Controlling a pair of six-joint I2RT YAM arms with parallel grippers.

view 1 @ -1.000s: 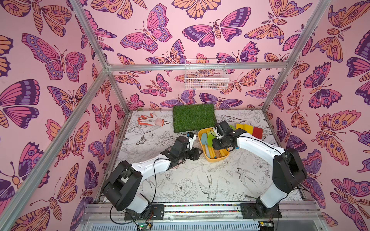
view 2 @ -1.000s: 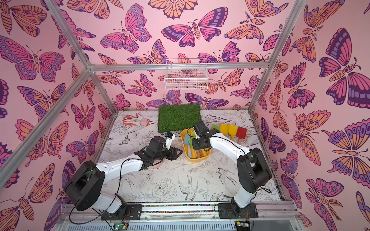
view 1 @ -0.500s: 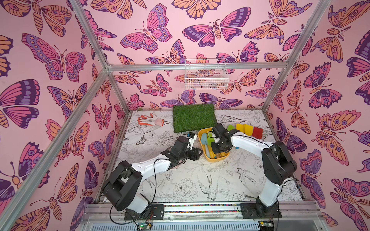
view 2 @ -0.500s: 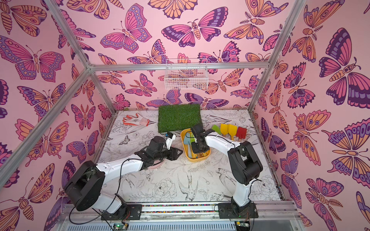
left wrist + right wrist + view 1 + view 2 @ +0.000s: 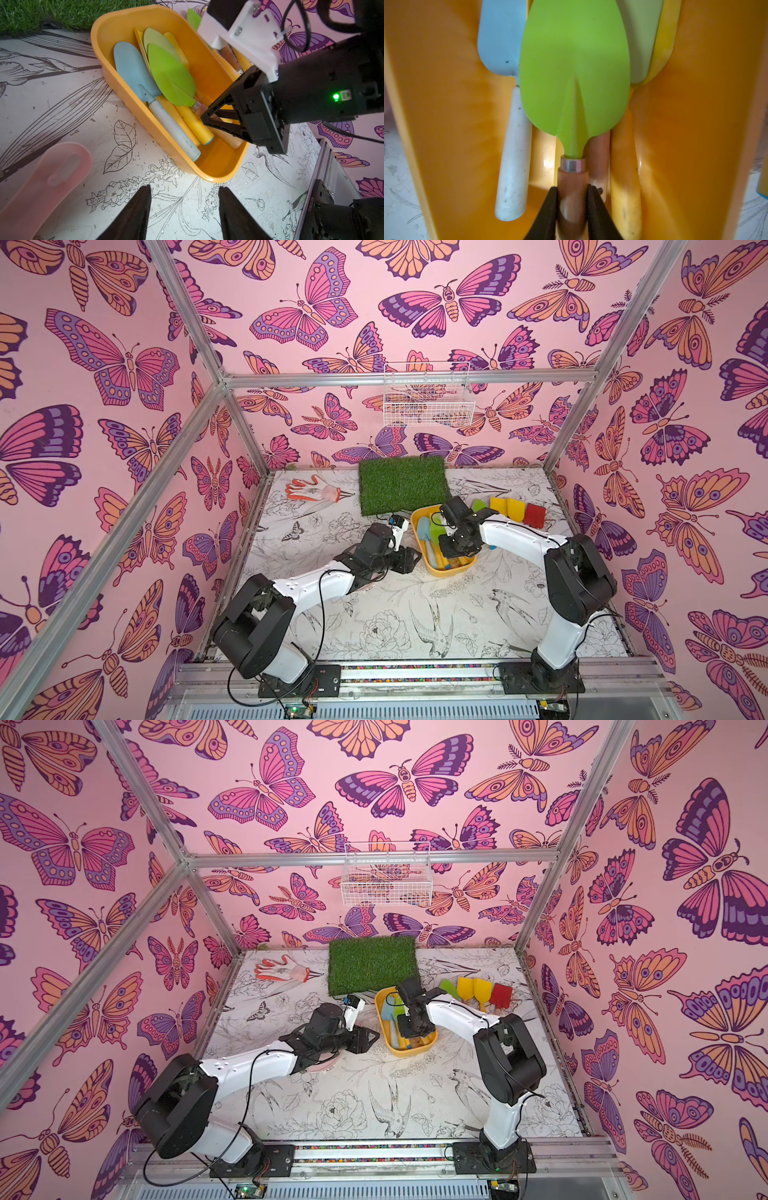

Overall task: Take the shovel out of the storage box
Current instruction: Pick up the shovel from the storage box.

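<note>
Top views first. In both, your storage box [image 5: 446, 572] sits on the desk [image 5: 374, 614], just in front of the grass mat [image 5: 403, 483]. Your right pincer [image 5: 452, 548] is down inside the box, over the handle ends of the tools. A green shovel [image 5: 435, 529] and a blue shovel [image 5: 423, 526] lie side by side in there, blades toward the mat. Your left pincer [image 5: 412, 560] hangs above the desk, just beside the box's left wall. A glove [image 5: 313, 491] lies at the far left of the desk, and a red scoop [image 5: 535, 514] lies to the right, well apart from the box. A white wire basket [image 5: 428, 396] hangs on the back wall.

Over to the left wrist view. Your left pincer [image 5: 184, 187] stands wide, with only bare desk between its fingers [image 5: 141, 207] and its tips near one end of the box. A pink dustpan [image 5: 41, 176] lies on the desk beside the box. Inside, the green blade overlaps the blue one, and the right pincer [image 5: 207, 122] is closed in at the green shovel's handle.

Now the right wrist view, and here's your grip. Both black fingers [image 5: 550, 207] press on either side of the green shovel's wooden handle, just behind its metal collar. The shovel is inside the box, lying over the other handles. You can't tell whether it has cleared them.
</note>
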